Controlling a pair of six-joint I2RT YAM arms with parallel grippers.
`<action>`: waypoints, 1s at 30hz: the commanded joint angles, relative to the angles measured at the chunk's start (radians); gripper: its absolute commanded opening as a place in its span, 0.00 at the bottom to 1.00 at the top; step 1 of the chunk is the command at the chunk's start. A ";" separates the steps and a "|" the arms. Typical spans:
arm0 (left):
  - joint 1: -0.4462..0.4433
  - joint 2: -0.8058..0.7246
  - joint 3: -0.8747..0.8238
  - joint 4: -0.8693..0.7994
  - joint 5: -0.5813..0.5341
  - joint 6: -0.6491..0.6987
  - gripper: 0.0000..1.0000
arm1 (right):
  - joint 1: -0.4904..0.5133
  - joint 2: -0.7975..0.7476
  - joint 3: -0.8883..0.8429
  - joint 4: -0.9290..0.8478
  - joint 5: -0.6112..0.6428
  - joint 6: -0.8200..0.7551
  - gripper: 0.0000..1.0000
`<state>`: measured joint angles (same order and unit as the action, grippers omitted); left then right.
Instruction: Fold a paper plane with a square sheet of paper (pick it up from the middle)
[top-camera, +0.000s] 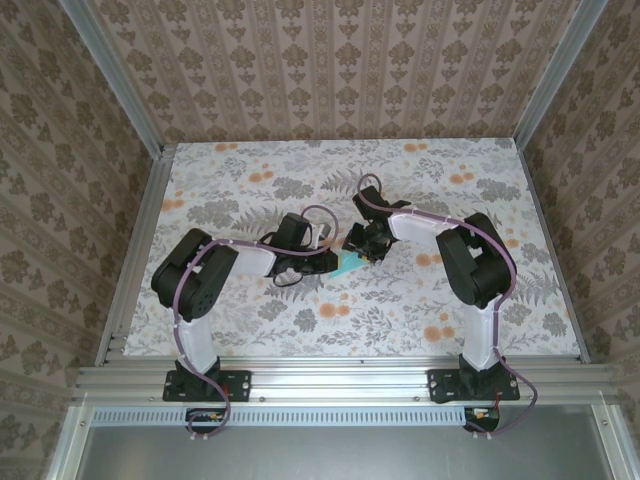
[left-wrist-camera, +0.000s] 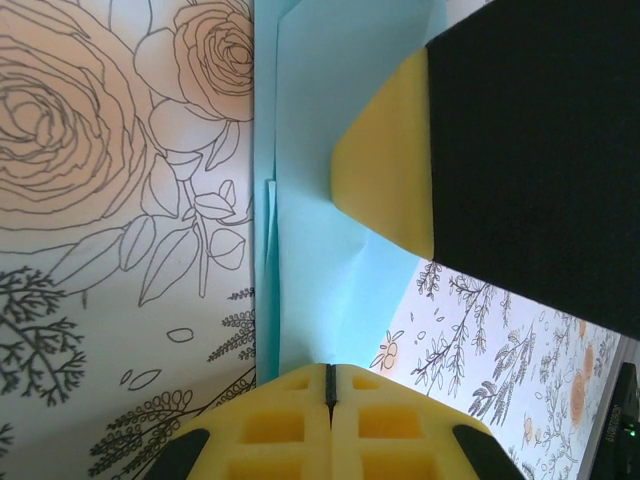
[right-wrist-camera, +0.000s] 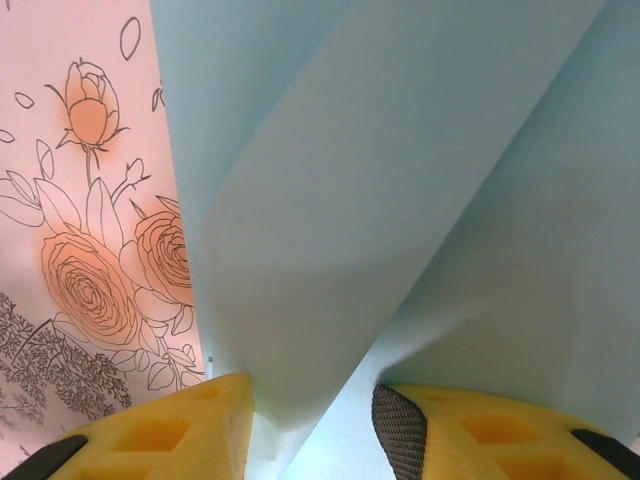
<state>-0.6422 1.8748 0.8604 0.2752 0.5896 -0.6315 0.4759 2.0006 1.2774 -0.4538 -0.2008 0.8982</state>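
Mid-way across the floral table, the left claw is closed tight, its yellow pads meeting at the edge of the square sheet of paper. The right claw stands part-open astride a raised fold of it. The sheet looks feather-light, limp and smooth, likely to slide on the table and to crumple under a hard pinch. A crease, where layers double, seems the firmest place to grip. It is pale turquoise and partly folded, with one sharp lengthwise edge and a soft buckle.
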 joint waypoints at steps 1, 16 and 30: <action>-0.005 0.009 0.022 -0.028 -0.008 0.024 0.04 | -0.003 0.180 -0.088 -0.124 0.145 0.018 0.45; -0.005 0.008 0.004 -0.079 -0.043 0.047 0.03 | -0.003 0.195 -0.088 -0.125 0.147 0.017 0.45; 0.008 -0.063 0.001 -0.134 -0.017 0.075 0.08 | 0.001 0.210 -0.082 -0.139 0.165 0.011 0.45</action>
<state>-0.6434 1.8645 0.8646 0.2146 0.5632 -0.5884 0.4763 2.0098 1.2903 -0.4725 -0.1978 0.8982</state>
